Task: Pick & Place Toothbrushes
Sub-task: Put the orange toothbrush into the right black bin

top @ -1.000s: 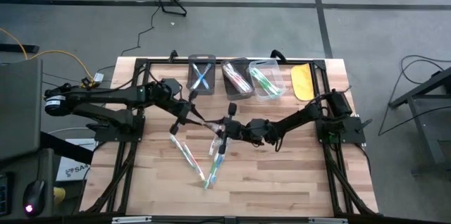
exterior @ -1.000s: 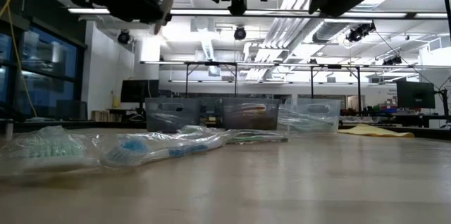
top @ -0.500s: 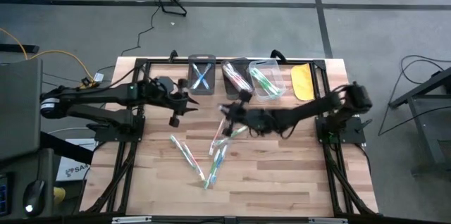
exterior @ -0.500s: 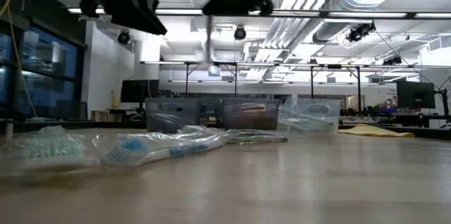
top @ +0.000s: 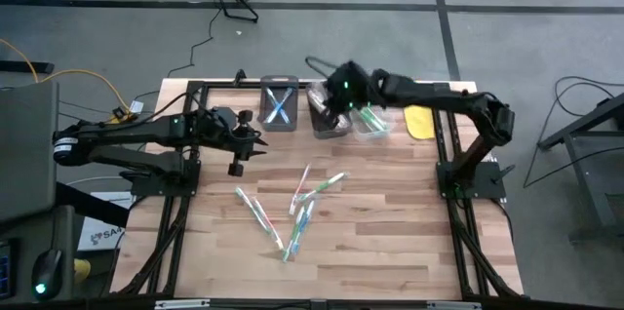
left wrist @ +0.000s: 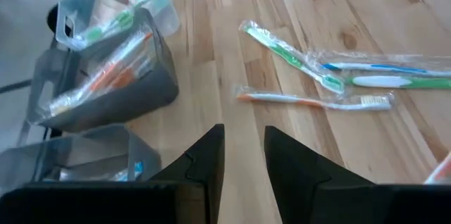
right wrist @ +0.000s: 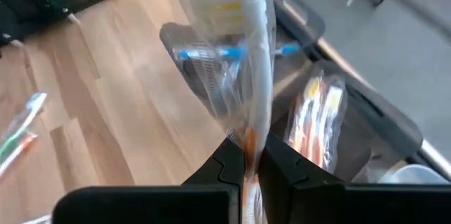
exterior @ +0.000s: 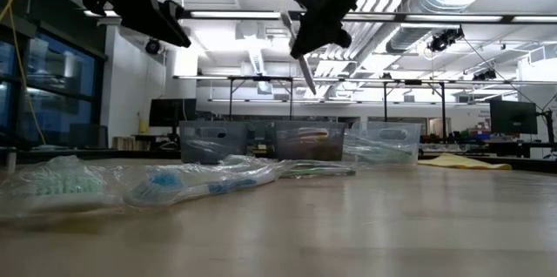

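Now my right tool point(right wrist: 248, 155) was pinched on a wrapped toothbrush point(right wrist: 252, 55), over the bins point(top: 331, 107) at the high view's upper centre. It looked light, stiff, its film slippery, so I judged mid-handle best. Loose brushes point(top: 292, 214) lay mid-frame on the bench point(top: 390, 242). My left tool point(left wrist: 243, 155) hung part-open, empty, left of centre.
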{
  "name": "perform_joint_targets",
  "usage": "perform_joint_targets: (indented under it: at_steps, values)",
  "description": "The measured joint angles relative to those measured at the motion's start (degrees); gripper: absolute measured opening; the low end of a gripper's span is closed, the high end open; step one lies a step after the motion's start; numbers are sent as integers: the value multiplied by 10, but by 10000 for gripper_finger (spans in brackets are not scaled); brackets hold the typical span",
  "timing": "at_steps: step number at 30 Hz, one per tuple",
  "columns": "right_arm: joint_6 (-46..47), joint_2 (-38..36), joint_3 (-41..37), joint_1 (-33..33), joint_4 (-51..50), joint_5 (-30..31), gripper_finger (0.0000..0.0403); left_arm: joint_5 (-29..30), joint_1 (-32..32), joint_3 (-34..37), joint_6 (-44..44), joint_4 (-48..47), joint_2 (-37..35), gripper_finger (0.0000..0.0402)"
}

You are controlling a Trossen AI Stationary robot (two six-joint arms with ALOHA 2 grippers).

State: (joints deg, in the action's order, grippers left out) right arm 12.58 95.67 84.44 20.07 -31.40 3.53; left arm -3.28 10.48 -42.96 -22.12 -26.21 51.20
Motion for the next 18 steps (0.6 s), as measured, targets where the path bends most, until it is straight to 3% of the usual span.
perform_joint_targets:
  at_steps: [3,10,18]
  values:
    - [0,27,37,39,-49,-55,15,0,0,0,13,-8,0,97]
    - [-2,116,141,90,-157,-114,15,0,0,0,29,-10,0,97]
    - [-4,199,209,108,-212,-149,16,-1,0,0,44,-14,0,97]
